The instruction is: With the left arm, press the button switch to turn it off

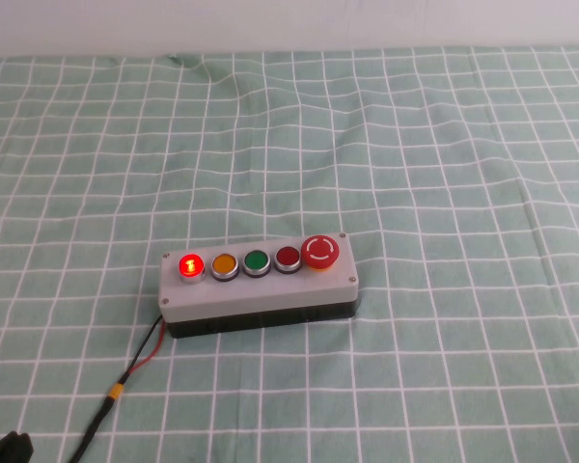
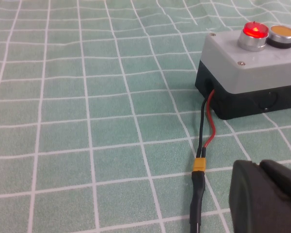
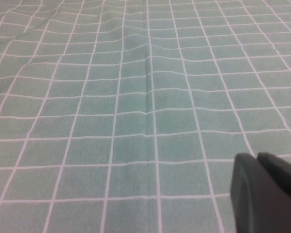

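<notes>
nearest the lens, the left pincer (image 2: 264,194) is sitting low with its fingers together, the button box (image 1: 259,285) lying ahead and well apart. its lit red button (image 1: 189,265) is glowing, so nothing is pressed yet. the right pincer (image 3: 264,194), likewise closed, is idling over bare bench (image 3: 136,97).

Left pincer (image 2: 264,194) low, near corner; right pincer (image 3: 266,194) parked.

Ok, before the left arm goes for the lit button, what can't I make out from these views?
- Left gripper: cut off by the left wrist view's edge; a dark tip at the high view's corner. Jaws unreadable.
- Right gripper: cut off by the right wrist view's edge, absent from high view.
- Cable: far end leaves the frame.
- Button box: its right end is cropped in the left wrist view; only the lit red button and the yellow button show there.
</notes>
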You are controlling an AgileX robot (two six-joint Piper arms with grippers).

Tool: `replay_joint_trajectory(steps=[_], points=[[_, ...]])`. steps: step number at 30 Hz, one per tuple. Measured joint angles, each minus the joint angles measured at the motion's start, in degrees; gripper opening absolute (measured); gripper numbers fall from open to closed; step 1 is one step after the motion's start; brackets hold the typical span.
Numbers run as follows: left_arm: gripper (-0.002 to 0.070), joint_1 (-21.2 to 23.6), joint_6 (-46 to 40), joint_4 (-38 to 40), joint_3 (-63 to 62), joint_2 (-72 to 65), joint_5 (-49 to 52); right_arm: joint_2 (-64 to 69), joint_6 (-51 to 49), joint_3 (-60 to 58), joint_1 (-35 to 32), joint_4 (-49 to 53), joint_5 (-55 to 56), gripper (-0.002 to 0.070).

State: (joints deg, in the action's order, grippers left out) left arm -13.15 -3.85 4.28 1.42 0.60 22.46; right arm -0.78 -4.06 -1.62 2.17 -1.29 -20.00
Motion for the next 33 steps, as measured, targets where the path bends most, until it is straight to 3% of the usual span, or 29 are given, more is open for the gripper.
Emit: replay_joint_trajectory(steps=[10,19,29,33], points=[[-0.0002,0.00,-0.02,0.00,0.00,0.00,-0.78,0.00,0.00,0.00,0.00,0.00,0.00,-0.0017],[-0.0002,0.00,-0.02,-0.10,0.00,0.00,-7.45,0.00,0.00,0.00,0.00,0.00,0.00,-0.0017],[-0.0002,0.00,-0.22,-0.10,0.02,0.00,-34.75,0.00,0.00,0.00,0.00,0.00,0.00,-0.0017],[-0.0002,0.00,-0.22,0.00,0.02,0.00,-40.15,0.00,0.00,0.00,0.00,0.00,0.00,-0.0017]])
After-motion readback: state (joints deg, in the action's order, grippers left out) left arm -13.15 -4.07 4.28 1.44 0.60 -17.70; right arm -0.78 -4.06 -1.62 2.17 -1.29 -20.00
